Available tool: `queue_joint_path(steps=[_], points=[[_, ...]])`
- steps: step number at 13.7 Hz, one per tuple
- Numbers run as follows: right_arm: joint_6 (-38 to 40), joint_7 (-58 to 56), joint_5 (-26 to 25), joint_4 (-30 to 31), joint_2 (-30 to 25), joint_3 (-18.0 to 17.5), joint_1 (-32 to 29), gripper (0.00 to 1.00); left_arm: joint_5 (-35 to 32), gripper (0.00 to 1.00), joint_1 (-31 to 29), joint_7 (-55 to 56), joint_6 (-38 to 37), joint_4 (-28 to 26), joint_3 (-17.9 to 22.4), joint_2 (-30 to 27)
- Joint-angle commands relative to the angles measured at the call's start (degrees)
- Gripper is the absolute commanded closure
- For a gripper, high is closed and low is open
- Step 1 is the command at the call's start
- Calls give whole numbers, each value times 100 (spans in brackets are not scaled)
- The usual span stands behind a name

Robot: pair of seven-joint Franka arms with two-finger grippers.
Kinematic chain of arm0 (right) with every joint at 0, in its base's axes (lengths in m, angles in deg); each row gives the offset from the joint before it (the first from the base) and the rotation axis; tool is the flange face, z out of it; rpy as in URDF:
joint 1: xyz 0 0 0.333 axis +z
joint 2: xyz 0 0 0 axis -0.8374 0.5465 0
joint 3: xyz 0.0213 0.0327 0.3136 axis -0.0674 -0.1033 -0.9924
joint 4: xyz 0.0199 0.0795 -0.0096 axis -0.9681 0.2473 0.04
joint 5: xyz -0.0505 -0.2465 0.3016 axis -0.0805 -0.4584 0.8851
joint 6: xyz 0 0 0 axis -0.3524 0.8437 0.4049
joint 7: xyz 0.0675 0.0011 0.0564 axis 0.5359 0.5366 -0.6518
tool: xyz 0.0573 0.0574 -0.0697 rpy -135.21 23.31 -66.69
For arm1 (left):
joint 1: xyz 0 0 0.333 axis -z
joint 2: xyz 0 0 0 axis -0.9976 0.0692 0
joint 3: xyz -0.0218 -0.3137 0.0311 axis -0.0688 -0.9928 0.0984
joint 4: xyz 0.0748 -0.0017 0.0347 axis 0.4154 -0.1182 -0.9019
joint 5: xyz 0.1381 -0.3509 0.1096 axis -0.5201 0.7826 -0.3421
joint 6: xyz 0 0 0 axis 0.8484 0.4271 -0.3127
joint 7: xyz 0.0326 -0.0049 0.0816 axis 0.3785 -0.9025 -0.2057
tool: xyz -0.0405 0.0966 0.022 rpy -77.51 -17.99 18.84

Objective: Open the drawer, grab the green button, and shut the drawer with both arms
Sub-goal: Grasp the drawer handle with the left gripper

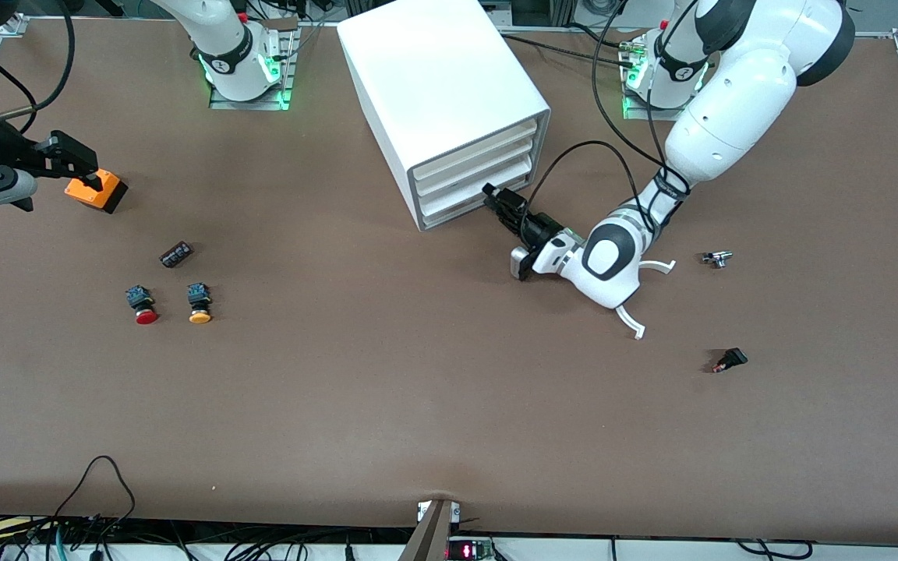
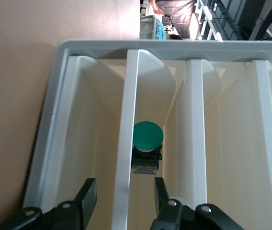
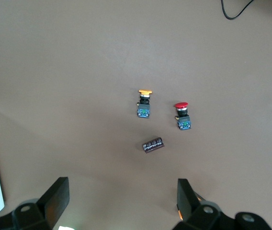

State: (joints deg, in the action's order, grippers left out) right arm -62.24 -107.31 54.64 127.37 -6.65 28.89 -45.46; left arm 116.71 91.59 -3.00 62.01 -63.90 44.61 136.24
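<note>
The white cabinet (image 1: 433,78) stands at the table's middle, near the arms' bases. My left gripper (image 1: 489,195) is at its face, low down. In the left wrist view it (image 2: 124,199) is open, with its fingers on either side of the front lip of the second drawer up from the table (image 2: 129,124). That drawer (image 1: 457,193) stands out a little past the others. The green-capped button (image 2: 148,136) lies inside that drawer, just past the lip. My right gripper (image 1: 79,167) is open and empty over the right arm's end of the table (image 3: 121,196).
An orange block (image 1: 97,189) lies under my right gripper. Nearer the front camera are a dark cylinder (image 1: 176,254), a red-capped button (image 1: 145,305) and a yellow-orange-capped button (image 1: 199,304). Two small parts (image 1: 717,258) (image 1: 730,360) lie toward the left arm's end.
</note>
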Motion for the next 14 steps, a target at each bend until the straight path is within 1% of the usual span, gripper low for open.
queue_joint_path(steps=[1,2,5,6,10,14], points=[[30,-23,-43,-143,70,-20,-43,0,329,51,156,-327,16,-147,0,6],[30,-23,-43,-143,70,-20,-43,0,330,55,165,-362,25,-148,0,6],[-5,-23,-52,-143,70,-20,-43,0,339,79,183,-380,26,-130,0,15],[-5,-23,-52,-143,70,-20,-43,0,339,83,174,-372,34,-104,0,15],[-5,-23,-52,-143,70,-20,-43,0,426,92,165,-372,34,-51,18,50],[-5,-23,-87,-143,123,-20,-34,0,462,92,78,-284,34,45,62,111]])
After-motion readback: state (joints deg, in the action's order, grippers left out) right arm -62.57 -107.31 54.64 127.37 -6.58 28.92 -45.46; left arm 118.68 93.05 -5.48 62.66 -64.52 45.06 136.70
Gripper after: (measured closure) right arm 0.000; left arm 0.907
